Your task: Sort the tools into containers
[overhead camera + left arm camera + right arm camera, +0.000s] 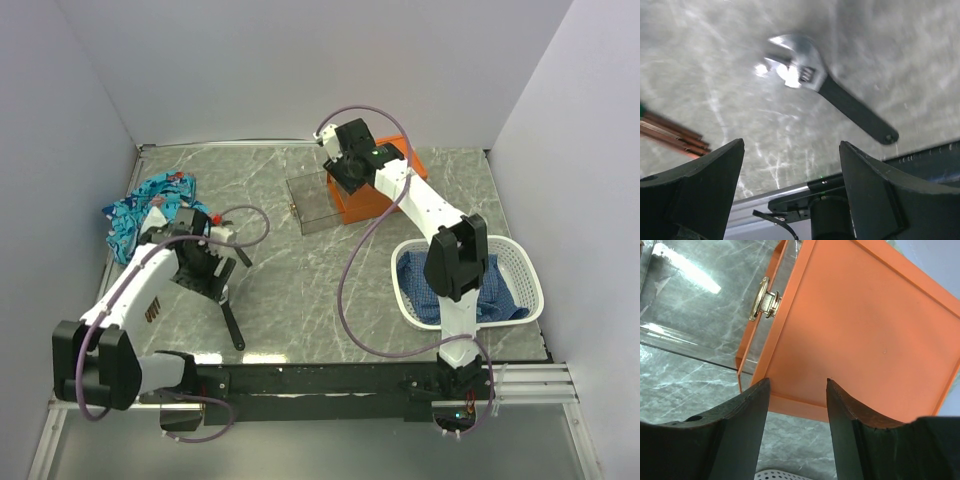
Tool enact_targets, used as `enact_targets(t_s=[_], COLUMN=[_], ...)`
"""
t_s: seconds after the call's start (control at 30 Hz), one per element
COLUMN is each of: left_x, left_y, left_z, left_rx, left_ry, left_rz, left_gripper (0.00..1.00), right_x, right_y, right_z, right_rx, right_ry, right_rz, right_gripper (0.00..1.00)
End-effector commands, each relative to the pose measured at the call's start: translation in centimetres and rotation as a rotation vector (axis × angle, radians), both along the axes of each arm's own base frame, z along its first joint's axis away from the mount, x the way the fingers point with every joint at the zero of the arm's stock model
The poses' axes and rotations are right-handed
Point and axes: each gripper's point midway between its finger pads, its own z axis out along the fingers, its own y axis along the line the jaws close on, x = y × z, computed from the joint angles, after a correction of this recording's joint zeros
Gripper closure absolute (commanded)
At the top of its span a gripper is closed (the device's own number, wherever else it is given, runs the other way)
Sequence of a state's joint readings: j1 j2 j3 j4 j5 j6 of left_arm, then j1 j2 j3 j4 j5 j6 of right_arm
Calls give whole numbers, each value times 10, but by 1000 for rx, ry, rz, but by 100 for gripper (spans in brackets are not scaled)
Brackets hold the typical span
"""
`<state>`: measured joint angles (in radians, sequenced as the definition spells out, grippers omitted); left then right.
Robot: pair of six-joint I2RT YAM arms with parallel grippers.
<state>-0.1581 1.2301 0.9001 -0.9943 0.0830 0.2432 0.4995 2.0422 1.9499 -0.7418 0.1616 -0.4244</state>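
Left wrist: wrench (827, 90) beyond left tool (791, 150), apart.

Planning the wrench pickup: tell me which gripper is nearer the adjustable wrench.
Left. The left gripper hovers close by the wrench, fingers open; the right gripper is across the table, over the orange box.

no text, label, brand, number or sign can be read in any view.

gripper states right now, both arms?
Left gripper: open, empty; black-handled silver adjustable wrench lies ungripped ahead.
Right gripper: open, empty, over the orange rectangular box.
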Motion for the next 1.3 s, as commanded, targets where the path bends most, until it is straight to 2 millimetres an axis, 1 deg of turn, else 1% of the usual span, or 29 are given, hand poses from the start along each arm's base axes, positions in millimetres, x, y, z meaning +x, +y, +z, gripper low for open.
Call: enact_targets(t_s=[0.0,0.03,0.07,0.13,0.17,0.2,0.23,0.27,0.3,0.37,0.4,0.5,0.57,0.6,0.73,0.8,0.83,0.9,1.07,1.13,1.27], left_x=[54,57,64,72,78,82,85,89,89,88,84,79,80,81,83,78,80,78,83,81,85], left_y=[7,6,7,11,13,25,33,43,70,97,119,149,159,167,181,187,189,191,194,195,195], left_z=[18,15,10,6,5,6,8,14,16,20,20,20,17,17,5,-4,-10,-18,-33,-43,-57], left_rx=[60,57,70,87,83,78,71,69,87,103,119,145,142,149,167,171,168,162,156,166,154], left_ry=[-130,-109,-77,-65,-61,-61,-60,-75,-85,-98,-97,-100,-96,-108,-117,-103,-101,-93,-95,-75,-65], left_rz=[142,184,210,268,296,340,429,470,571,646,700,768,797,788,827,850,856,861,861,869,859], left_gripper=[17,17,18,18,19,19,19,19,19,19,19,18,18,18,17,17,17,17,17,17,18], right_x=[-20,-20,-19,-17,-17,-15,-15,-14,-14,-12,-11,-8,-5,-5,-3,-4,-4,-6,-9,-9,-12], right_y=[-10,-11,-12,-13,-14,-14,-14,-14,-14,-14,-13,-12,-10,-10,-6,-5,-5,-6,-9,-10,-11], right_z=[9,8,9,10,8,10,10,9,8,6,5,2,2,1,-1,-1,-1,-4,-7,-6,-7], right_rx=[-51,-57,-63,-71,-78,-82,-85,-87,-93,-93,-94,-97,-97,-99,-107,-112,-112,-121,-139,-139,-142], right_ry=[12,11,7,1,3,-4,-5,-7,-5,-3,0,1,-1,1,-1,-4,-4,2,8,5,14], right_rz=[16,17,13,13,12,10,13,12,11,10,11,11,10,13,17,20,22,24,24,24,26], right_gripper=[43,43,43,42,42,42,42,42,42,42,42,42,42,42,42,41,41,41,41,41,41])
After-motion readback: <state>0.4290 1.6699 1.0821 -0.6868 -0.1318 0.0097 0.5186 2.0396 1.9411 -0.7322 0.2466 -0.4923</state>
